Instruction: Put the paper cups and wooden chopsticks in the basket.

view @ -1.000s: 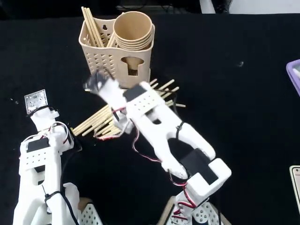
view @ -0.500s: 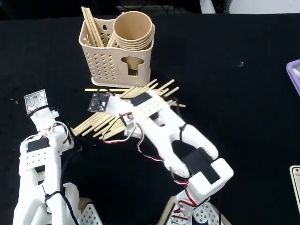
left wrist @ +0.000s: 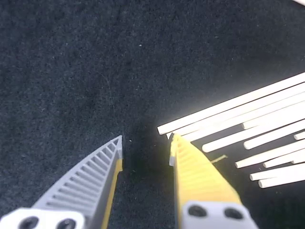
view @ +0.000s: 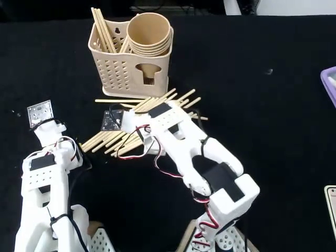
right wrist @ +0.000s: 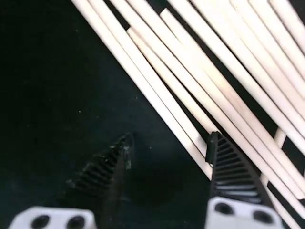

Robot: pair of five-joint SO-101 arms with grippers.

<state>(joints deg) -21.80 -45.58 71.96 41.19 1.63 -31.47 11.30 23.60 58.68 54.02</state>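
**A:** How do we find the right tool [right wrist: 169, 143]?

**B:** Released. Its fingers [right wrist: 228, 167] stand apart with nothing gripped. One tip lies over the chopsticks [right wrist: 190, 81], and the other hangs over the bare black bench [right wrist: 47, 95]. One or two sticks run through the gap, close by the first tip.

**A:** And how do the chopsticks look to us?

**B:** Pale, plain wood, straight and slim, with blunt square-cut ends. They lie flat in a loose sheaf, mostly side by side and touching, with some crossing others. They pass slantwise under and ahead of the right tool.

**A:** The left tool [left wrist: 145, 145]?

**B:** Also released, gripping nothing. Between its tips we see bench. The nearest stick ends stop just beside its yellow finger, and the rest fan away on that side.

**A:** Where are the cups [view: 149, 32]?

**B:** In the basket [view: 129, 73], beyond the sheaf from the right tool. They are tan paper, nested in one upright stack with layered rims. A few more chopsticks stand leaning in the basket's other compartment, beside the stack.

**A:** The basket itself?

**B:** Beige plastic, its walls pierced with rows of small holes, upright on the bench. It stands near the far ends of the loose sticks, though we cannot tell whether they touch it.
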